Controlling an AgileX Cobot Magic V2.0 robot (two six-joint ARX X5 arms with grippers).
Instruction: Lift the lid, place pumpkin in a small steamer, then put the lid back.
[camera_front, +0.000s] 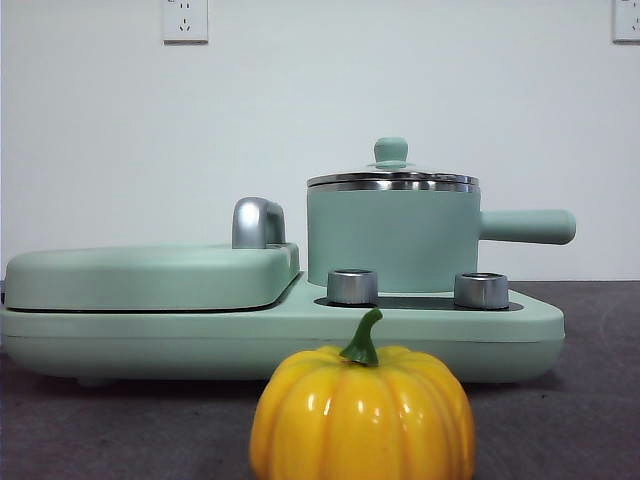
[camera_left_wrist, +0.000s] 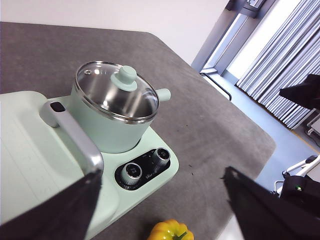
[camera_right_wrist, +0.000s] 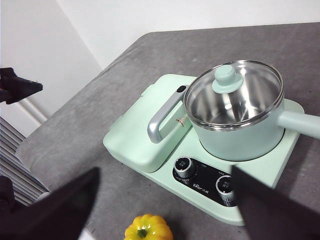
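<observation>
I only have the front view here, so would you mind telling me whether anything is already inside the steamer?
Observer: No, through the glass lid the steamer shows only bare steel.
Operator: Thank you. Where are the grippers? I see none.
Observer: Both hang high above the table; the left gripper and the right gripper are open and hold nothing.
Operator: Is the pumpkin touching the appliance?
Observer: No, the pumpkin sits apart from the base, with grey table between them.

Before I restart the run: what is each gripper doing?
Left gripper: open, holding nothing, raised above the table.
Right gripper: open, holding nothing, also raised.
</observation>
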